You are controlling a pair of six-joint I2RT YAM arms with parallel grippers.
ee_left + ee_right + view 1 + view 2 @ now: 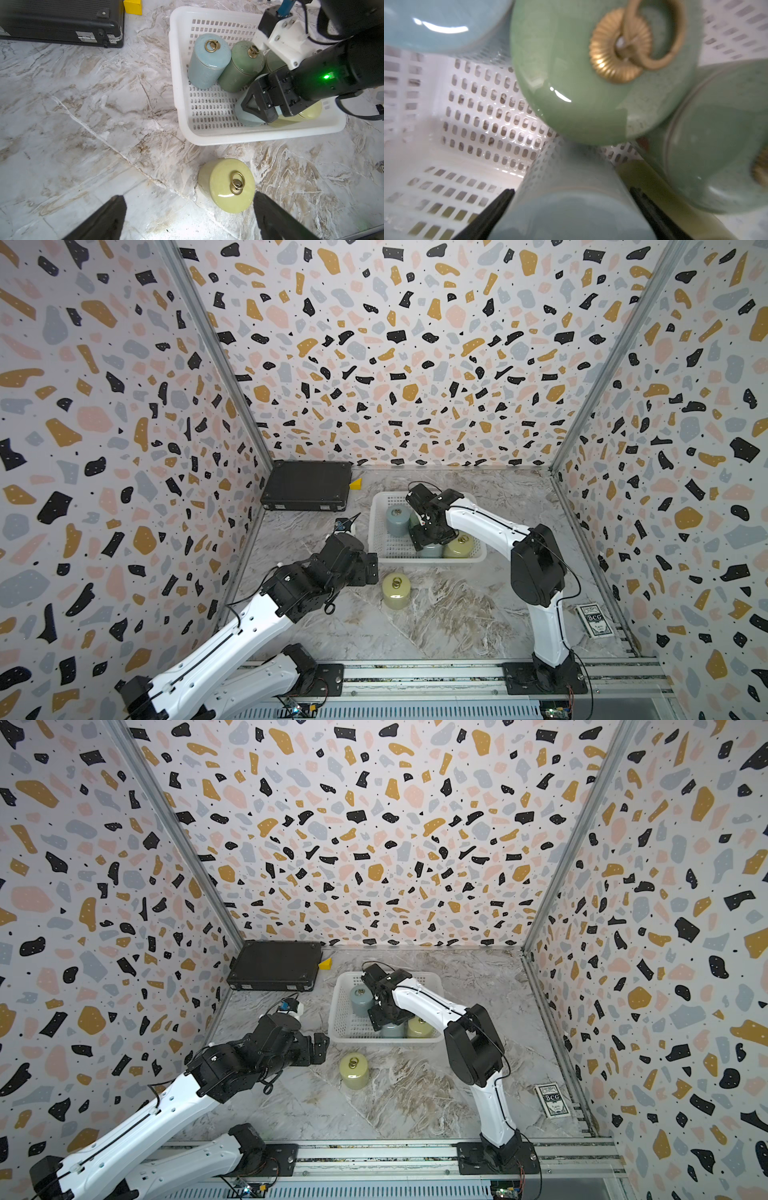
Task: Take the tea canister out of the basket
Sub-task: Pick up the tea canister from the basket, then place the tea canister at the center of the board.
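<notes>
The white perforated basket [376, 531] [176, 83] stands at the middle of the marble table. Several tea canisters with brass ring lids stand in it: a light blue one [397, 520] [207, 62], a green one [239, 68] [571, 72], another green one [716, 145] and a yellow-green one [457, 547]. My right gripper [572, 192] reaches down into the basket and is shut on a blue-grey tea canister [571, 207] [247, 118], one finger on each side. A yellow-green canister [396, 591] [228, 185] stands on the table in front of the basket. My left gripper [189, 197] hangs open beside it, holding nothing.
A flat black case [305, 485] lies at the back left with a small yellow block [356, 484] beside it. A deck of cards [592, 620] lies near the right wall. Patterned walls close the table on three sides.
</notes>
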